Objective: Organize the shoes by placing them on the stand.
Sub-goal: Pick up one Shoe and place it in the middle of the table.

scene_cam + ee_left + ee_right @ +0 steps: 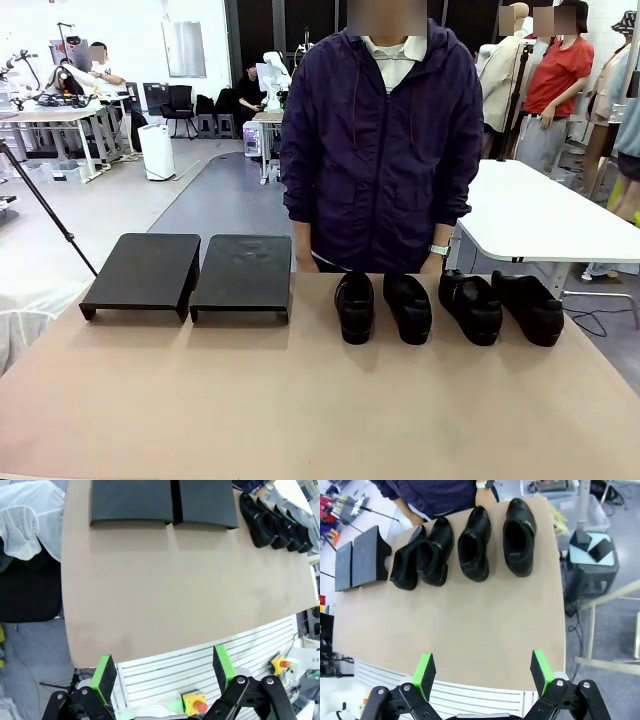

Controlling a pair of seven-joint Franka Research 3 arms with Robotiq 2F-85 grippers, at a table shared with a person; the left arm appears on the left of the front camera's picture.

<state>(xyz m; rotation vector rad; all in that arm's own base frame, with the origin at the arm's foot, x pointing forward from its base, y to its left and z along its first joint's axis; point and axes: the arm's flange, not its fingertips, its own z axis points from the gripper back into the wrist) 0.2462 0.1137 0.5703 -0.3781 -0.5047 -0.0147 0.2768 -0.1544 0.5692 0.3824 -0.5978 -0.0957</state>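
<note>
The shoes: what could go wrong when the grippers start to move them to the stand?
1. The shoes stand close together, so the open right gripper may knock a neighbour.
2. The outermost shoe sits near the edge of the table and could be pushed off.
3. The person stands just behind them, near any reach.

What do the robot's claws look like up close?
The left gripper and the right gripper look alike. Each has two black fingers built from jointed bars with round silver bolts, tipped with bright green pads.
</note>
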